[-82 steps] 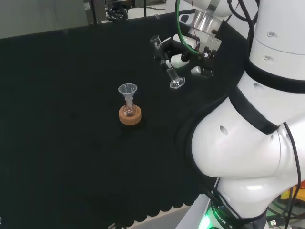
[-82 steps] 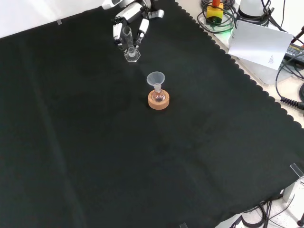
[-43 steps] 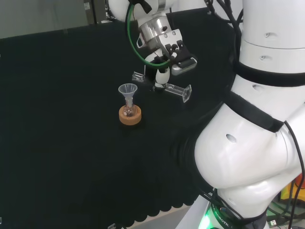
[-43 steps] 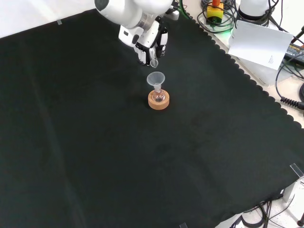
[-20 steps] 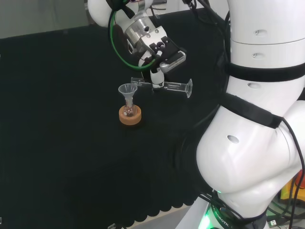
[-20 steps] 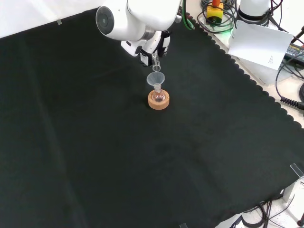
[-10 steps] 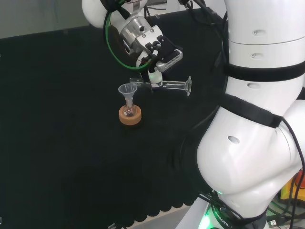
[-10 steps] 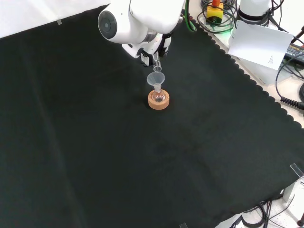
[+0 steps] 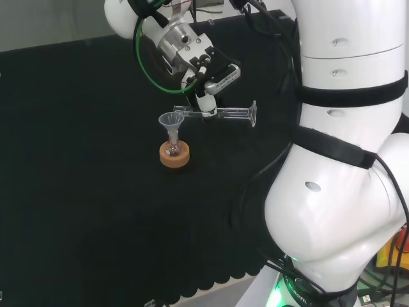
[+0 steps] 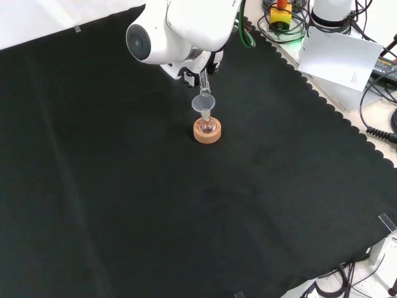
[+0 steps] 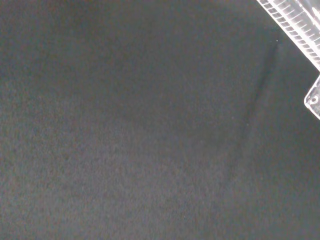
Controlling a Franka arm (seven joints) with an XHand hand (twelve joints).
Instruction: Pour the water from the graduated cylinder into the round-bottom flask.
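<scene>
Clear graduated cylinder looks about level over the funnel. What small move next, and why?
Probably tip it a little further, mouth end down. In the head view the clear graduated cylinder lies about horizontal in the black and white hand, its mouth at the rim of the clear funnel in the small round-bottom flask on the cork ring. No stream is visible.

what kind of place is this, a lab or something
Most likely a robotics lab set up as a chemistry bench: a black cloth covers the table, the hand tips a clear graduated cylinder over a funnel in a small flask on a cork ring.
</scene>
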